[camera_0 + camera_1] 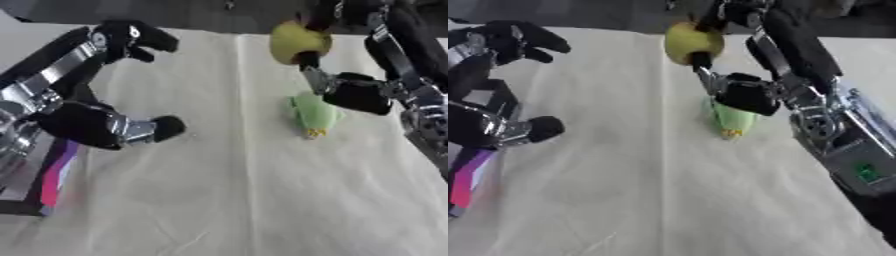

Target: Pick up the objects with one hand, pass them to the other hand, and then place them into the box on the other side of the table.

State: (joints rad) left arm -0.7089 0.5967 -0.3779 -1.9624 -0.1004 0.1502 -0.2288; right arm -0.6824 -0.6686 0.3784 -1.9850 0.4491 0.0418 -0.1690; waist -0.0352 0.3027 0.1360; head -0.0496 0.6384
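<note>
My right hand [359, 92] hangs over the table's right half, its fingers curled round a round yellow object [297, 42] held above the cloth. Just below that hand a light green toy [313, 115] with a small yellow tip lies on the cloth. My left hand [87, 122] is at the left, open, with fingers and thumb spread apart and nothing between them. The two hands are well apart. A box [54, 175] with a pink and purple side shows under the left hand at the table's left edge, mostly hidden by the arm.
A cream cloth [227, 190] with a lengthwise fold covers the table. A dark floor lies beyond the far edge. My right forearm [842, 145] crosses the right side of the view.
</note>
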